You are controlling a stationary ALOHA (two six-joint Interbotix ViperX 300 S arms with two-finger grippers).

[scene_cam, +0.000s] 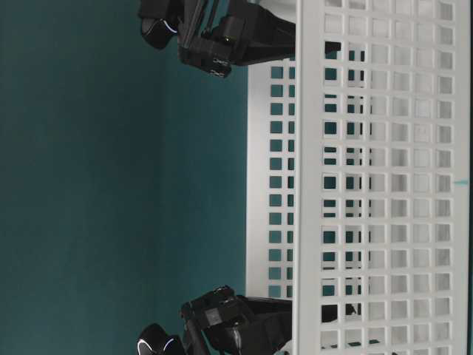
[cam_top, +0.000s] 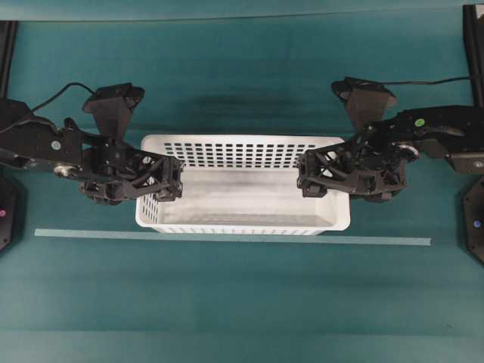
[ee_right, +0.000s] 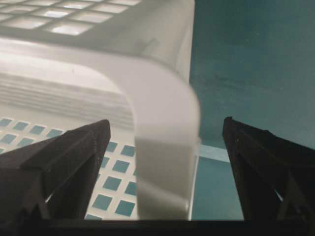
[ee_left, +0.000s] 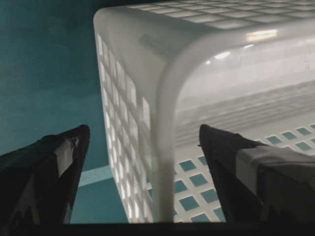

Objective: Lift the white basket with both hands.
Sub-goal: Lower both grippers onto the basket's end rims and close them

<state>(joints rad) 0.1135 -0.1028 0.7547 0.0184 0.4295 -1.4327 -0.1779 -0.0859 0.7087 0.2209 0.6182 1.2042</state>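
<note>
Overhead: hands [cam_top: 175, 181] [cam_top: 306, 180] astride basket [cam_top: 242, 224] rims

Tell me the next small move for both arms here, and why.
Probably close both sets of jaws on the end rims. The left gripper and the right gripper each stand open and straddle an end wall of the white basket, one finger inside, one outside. Neither grips yet, and the basket sits on the table, so lifting now would leave it behind.

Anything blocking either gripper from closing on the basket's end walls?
Nothing visible. The left gripper and right gripper are both open, each straddling an end wall of the white basket, one finger inside and one outside. No other object sits in the gap.
</note>
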